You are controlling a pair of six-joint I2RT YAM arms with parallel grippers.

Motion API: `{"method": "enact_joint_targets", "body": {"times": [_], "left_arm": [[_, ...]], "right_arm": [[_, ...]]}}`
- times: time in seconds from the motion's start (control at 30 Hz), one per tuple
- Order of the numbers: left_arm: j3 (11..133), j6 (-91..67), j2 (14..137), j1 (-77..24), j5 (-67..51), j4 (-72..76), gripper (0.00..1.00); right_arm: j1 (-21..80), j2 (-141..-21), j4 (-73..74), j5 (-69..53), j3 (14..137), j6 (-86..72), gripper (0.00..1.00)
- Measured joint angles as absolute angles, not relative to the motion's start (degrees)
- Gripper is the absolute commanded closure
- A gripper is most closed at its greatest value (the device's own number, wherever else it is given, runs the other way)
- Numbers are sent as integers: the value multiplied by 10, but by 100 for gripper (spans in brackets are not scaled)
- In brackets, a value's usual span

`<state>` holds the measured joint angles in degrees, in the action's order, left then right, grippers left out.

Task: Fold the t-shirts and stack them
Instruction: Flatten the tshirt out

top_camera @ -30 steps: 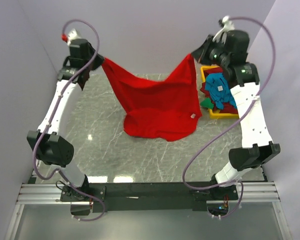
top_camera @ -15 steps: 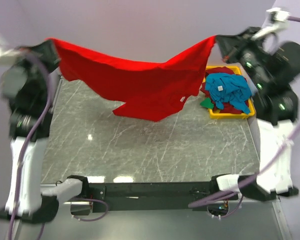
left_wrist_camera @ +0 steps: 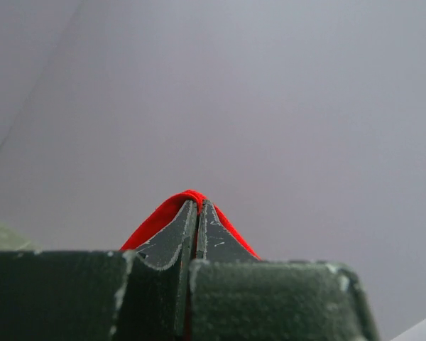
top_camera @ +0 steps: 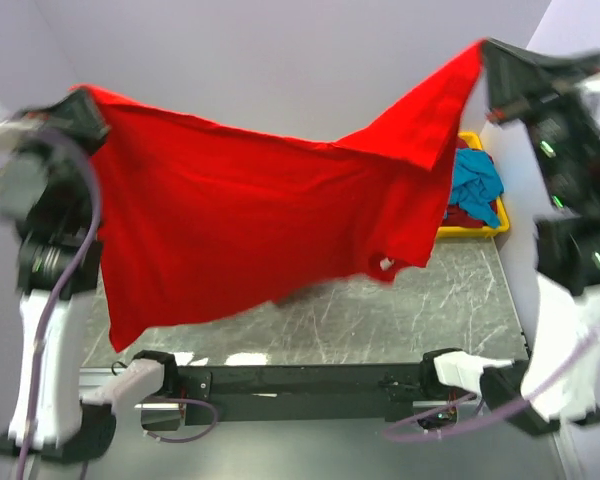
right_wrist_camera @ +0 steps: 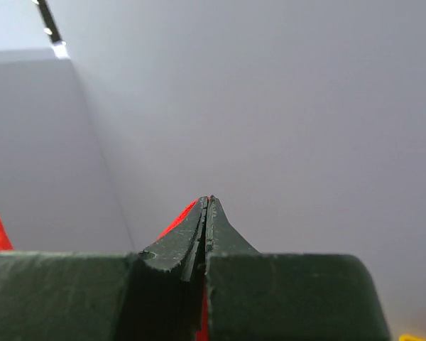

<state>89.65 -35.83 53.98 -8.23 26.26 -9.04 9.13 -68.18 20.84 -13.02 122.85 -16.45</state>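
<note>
1. Red cloth fills the middle of the overhead view: the red t-shirt (top_camera: 260, 230) hangs spread in the air above the table (top_camera: 400, 310), sagging between two raised corners.
2. My left gripper (top_camera: 78, 105), upper left, has its jaws pressed together on one corner, with red cloth pinched at the tips. My right gripper (top_camera: 488, 55), upper right, pinches the other corner likewise.
3. I judge this the spreading-out step, with no fold made yet.
4. The next move calls for lowering both corners together, cloth taut, so the shirt lands flat.
5. At right, the teal-blue shirt (top_camera: 477, 180) and a dark maroon shirt (top_camera: 460, 215) lie in the yellow bin (top_camera: 475, 232).
</note>
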Motion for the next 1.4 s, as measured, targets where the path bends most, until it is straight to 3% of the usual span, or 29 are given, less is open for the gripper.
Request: {"method": "enact_joint_targets", "body": {"times": [0.27, 0.43, 1.07, 1.4], "left_arm": [[976, -360, 743, -82, 212, -167, 99], [999, -355, 777, -82, 198, -201, 99], [895, -336, 507, -79, 226, -77, 99], [900, -338, 448, -79, 264, -83, 99]], "right_arm": [[83, -866, 201, -136, 1246, -158, 100], [78, -946, 225, -139, 1267, -163, 100], [77, -753, 187, -172, 1330, -181, 100], [77, -744, 153, -171, 1394, -186, 100]]}}
